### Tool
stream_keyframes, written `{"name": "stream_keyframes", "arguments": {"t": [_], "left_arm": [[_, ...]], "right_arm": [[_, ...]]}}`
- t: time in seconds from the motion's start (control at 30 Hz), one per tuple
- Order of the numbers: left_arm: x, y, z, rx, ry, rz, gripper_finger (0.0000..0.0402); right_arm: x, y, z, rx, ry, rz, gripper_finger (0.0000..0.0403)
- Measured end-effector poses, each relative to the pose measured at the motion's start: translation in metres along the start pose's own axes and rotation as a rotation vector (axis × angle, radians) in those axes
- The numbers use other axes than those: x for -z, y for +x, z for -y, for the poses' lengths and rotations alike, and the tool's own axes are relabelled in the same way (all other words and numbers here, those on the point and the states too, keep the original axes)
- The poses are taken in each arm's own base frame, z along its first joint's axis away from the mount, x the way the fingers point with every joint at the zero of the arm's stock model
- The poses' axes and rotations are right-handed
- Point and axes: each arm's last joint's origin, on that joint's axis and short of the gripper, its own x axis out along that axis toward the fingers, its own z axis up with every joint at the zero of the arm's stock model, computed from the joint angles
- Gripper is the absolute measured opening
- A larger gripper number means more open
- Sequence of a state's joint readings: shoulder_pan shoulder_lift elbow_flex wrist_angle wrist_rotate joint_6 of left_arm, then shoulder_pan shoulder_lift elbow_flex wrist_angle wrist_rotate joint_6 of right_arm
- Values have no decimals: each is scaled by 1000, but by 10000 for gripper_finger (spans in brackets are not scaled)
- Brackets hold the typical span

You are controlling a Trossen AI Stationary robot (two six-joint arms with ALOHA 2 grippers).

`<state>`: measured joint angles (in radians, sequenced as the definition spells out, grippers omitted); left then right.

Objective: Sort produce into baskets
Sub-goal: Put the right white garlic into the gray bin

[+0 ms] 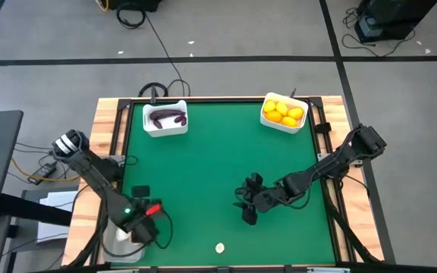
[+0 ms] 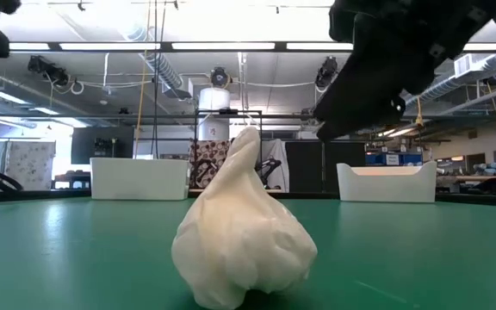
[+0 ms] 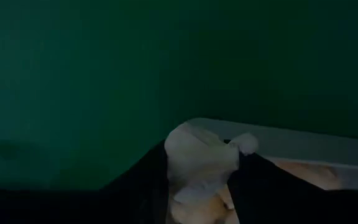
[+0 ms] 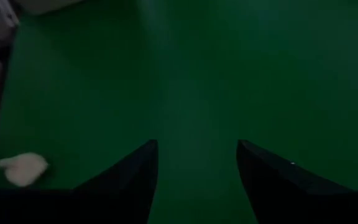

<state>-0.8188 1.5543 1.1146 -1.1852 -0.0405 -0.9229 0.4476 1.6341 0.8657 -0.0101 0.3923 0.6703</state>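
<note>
- left gripper [image 3: 197,186] sits at about 8 o'clock off the table's near-left corner, over the clear basket [image 1: 120,244] — jaws clamped on a garlic bulb [image 3: 201,165]
- risk: bulb looks pinched near its edge; judged it could slip out early and land on the basket rim [image 3: 303,144] or bounce to the green table [image 1: 218,159] instead of inside
- right gripper [image 1: 247,206] hovers at roughly 5 o'clock from table centre, jaws spread apart, nothing between them
- loose garlic bulb [image 1: 220,247] lies at 6 o'clock near the front edge, well apart from both grippers
- risk: lumpy taper — fingers closing on the narrow stem could squirt it toward the table edge and off
- risk: both arms working the near side; a reach could crowd the left arm
- loose bulb's long axis stands near upright in the low view, stem tip up, tilted slightly right; fat end down
- white basket of eggplants [image 1: 165,117] at 11 o'clock, white basket of citrus [image 1: 284,112] at 1 o'clock
</note>
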Motion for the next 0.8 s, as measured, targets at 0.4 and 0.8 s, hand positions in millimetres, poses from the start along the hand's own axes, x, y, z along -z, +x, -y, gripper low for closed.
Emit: {"name": "stream_keyframes", "arguments": {"t": [0.4, 0.8], "left_arm": [[13, -17, 11, -34, 46, 40, 143], [19, -48, 18, -55, 115, 125, 143]], "right_arm": [[16, 4, 9, -81, 180, 47, 226], [19, 5, 11, -68, 200, 54, 225]]}}
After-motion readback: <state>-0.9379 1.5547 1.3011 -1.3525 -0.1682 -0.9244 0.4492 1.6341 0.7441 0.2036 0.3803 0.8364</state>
